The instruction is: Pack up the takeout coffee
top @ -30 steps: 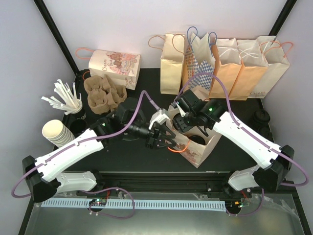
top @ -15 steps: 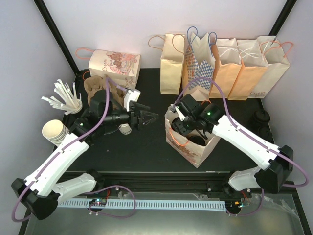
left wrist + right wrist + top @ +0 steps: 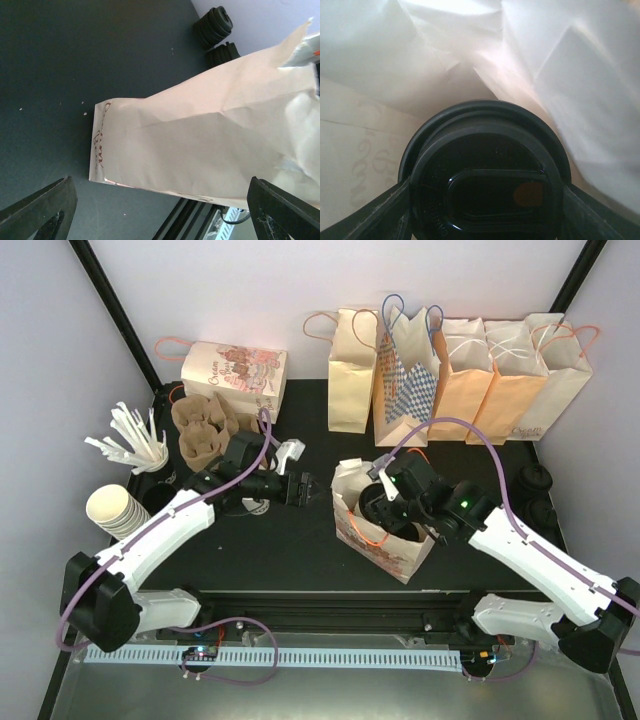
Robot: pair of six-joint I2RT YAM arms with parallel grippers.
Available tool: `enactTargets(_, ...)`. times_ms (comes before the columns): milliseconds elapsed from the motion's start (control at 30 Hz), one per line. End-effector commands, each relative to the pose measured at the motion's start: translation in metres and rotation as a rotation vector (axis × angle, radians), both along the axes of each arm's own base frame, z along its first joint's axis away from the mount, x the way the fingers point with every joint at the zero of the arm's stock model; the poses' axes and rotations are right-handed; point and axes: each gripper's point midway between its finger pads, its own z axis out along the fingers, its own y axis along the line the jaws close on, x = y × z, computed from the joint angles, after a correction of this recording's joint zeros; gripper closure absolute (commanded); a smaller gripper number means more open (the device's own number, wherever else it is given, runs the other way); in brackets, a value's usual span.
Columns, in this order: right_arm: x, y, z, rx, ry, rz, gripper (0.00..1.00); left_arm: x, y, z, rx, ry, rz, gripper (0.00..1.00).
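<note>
L gripper (image 3: 303, 490) has quit the bag (image 3: 392, 550) and hangs off its side, jaws spread and empty, bag ahead of them – R gripper (image 3: 385, 508) has sunk further in, jaws pinching the coffee (image 3: 485, 197) lid between them – nearly packed, I'd say.

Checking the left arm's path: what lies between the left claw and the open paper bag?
Between the left claw and the bag only bare black table with a few pale specks, clearest in the left wrist view.
</note>
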Motion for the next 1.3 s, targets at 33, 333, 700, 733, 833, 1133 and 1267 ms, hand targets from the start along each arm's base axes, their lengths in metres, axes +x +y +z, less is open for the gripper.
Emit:
enactTargets(33, 0.002, 0.003, 0.001, 0.038, -0.014, -0.018, 0.62, 0.002, -0.006, 0.045, -0.089, -0.119, -0.022, 0.06)
enactTargets(333, 0.003, 0.004, 0.008, 0.047, -0.038, -0.01, 0.62, 0.003, -0.012, 0.077, 0.089, -0.161, -0.028, 0.12)
enactTargets(700, 0.011, 0.009, 0.014, 0.03, -0.059, -0.001, 0.62, 0.016, -0.021, 0.048, 0.433, -0.131, -0.027, 0.29)
enactTargets(733, 0.011, 0.009, 0.014, 0.028, -0.06, -0.001, 0.62, 0.015, -0.025, 0.049, 0.434, -0.132, -0.04, 0.31)
enactTargets(833, 0.013, 0.01, 0.014, 0.023, -0.06, -0.002, 0.62, 0.011, -0.039, 0.052, 0.438, -0.147, -0.083, 0.4)
enactTargets(1133, 0.017, 0.012, 0.019, 0.013, -0.069, -0.005, 0.62, 0.005, -0.063, 0.073, 0.535, -0.3, -0.16, 0.98)
enactTargets(1267, 0.016, 0.013, 0.027, 0.038, -0.085, 0.0, 0.63, 0.006, -0.068, 0.098, 0.492, -0.398, -0.167, 0.98)
